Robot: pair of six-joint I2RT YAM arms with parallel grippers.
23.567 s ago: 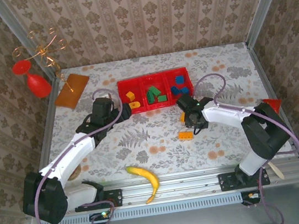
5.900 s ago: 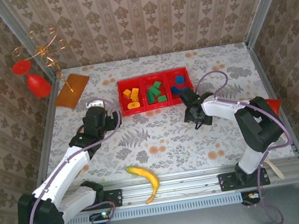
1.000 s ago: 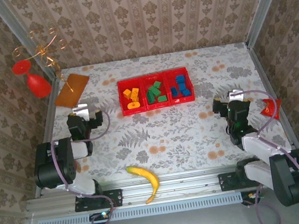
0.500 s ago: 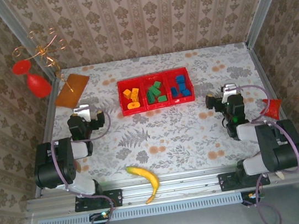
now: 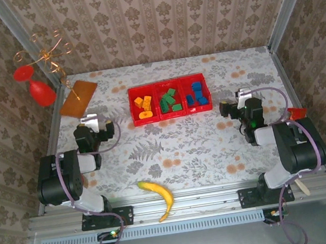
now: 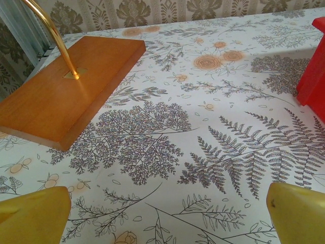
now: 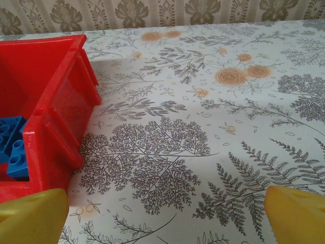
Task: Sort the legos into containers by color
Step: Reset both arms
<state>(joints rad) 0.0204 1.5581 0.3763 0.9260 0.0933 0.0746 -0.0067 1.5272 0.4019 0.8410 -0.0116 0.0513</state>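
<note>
The red tray [image 5: 168, 82] stands at the back middle of the table. Its left compartment holds the orange legos [image 5: 143, 106], the middle one the green legos [image 5: 170, 100], the right one the blue legos [image 5: 195, 95]. My left gripper [image 5: 90, 121] rests open over bare table left of the tray, its arm folded back. My right gripper [image 5: 236, 102] is open too, a short way right of the tray. In the left wrist view the gripper [image 6: 165, 218] has nothing between its yellow fingertips. The right gripper [image 7: 165, 218] is equally bare, with the tray's corner [image 7: 56, 101] and blue legos [image 7: 12, 145] at its left.
An orange-brown board [image 5: 78, 97] with a gold wire stand lies at the back left, also in the left wrist view [image 6: 66, 86]. A yellow banana [image 5: 158, 195] lies near the front edge. A red object [image 5: 295, 114] sits by the right wall.
Both arms have drawn back from the tray and folded up. Over the last second the right gripper shifted back and left; the left arm stayed still. The loose orange legos are off the table.
</note>
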